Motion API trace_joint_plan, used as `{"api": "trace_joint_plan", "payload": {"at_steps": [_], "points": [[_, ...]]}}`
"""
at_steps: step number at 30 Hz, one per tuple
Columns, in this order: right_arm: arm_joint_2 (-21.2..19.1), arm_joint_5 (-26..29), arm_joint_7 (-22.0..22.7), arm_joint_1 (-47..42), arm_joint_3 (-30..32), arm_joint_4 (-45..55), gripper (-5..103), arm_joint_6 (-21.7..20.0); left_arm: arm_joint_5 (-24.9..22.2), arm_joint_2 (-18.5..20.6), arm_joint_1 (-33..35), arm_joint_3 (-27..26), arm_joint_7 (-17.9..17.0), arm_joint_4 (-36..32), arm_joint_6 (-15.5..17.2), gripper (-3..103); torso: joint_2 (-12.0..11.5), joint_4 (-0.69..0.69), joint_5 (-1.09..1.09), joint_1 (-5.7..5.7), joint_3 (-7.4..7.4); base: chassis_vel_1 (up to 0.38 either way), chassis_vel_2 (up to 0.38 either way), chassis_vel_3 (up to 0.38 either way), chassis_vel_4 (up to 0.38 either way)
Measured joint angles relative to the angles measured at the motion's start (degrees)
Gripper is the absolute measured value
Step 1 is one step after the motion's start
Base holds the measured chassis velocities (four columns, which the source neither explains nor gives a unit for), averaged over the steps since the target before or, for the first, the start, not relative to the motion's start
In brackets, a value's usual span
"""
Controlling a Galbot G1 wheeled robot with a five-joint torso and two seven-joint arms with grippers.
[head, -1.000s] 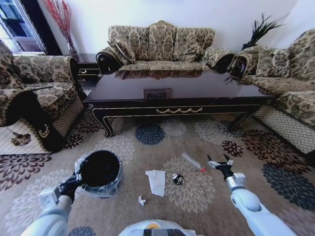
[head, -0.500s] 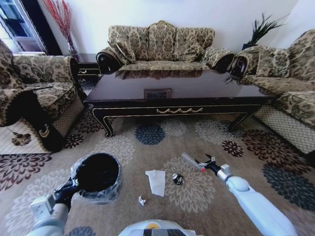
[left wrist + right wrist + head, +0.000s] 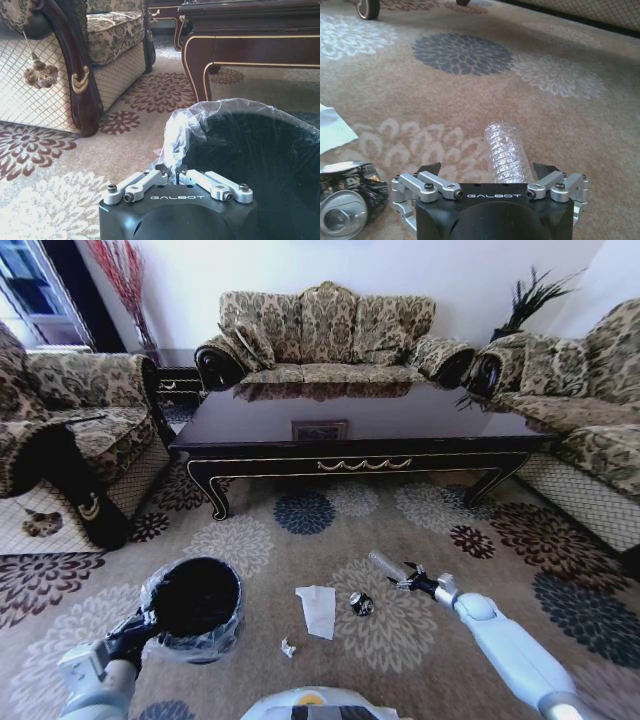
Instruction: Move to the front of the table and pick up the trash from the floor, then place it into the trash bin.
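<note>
Floor litter, four pieces: one clear bottle, one white napkin, one crushed can, one small crumpled wrapper, all on the floral carpet before one long dark table. One black bin, plastic-lined, stood left of the napkin; its contents could not be told. Right gripper was spread wide, straddling the bottle's near end. Left gripper was pinched on the bin's liner at the rim.

Right claw at clear bottle, left claw gripping bin
</note>
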Motion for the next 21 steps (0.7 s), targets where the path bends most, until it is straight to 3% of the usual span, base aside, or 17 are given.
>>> {"api": "trace_joint_plan", "payload": {"at_steps": [6,9,21], "points": [[1.3,-0.9,4.0,1.1,-0.7,-2.2,100,-1.0,-0.2,0.2,0.1,-0.2,0.0,0.0,0.0,5,0.0,0.0,-0.01,0.0,0.0,0.0,0.0,0.0,0.0],[1.9,-1.2,8.4,1.2,-0.9,-3.4,100,-1.9,-0.4,0.3,0.0,-0.1,0.0,0.1,0.0,5,0.0,-0.02,0.0,0.0,0.0,0.0,0.0,0.0,0.0],[4.0,-1.8,11.1,3.9,-2.8,-7.1,100,-2.0,-0.4,0.6,-0.1,0.0,0.0,0.1,0.1,5,0.0,0.0,-0.01,0.0,0.0,0.0,0.0,0.0,0.0]]}}
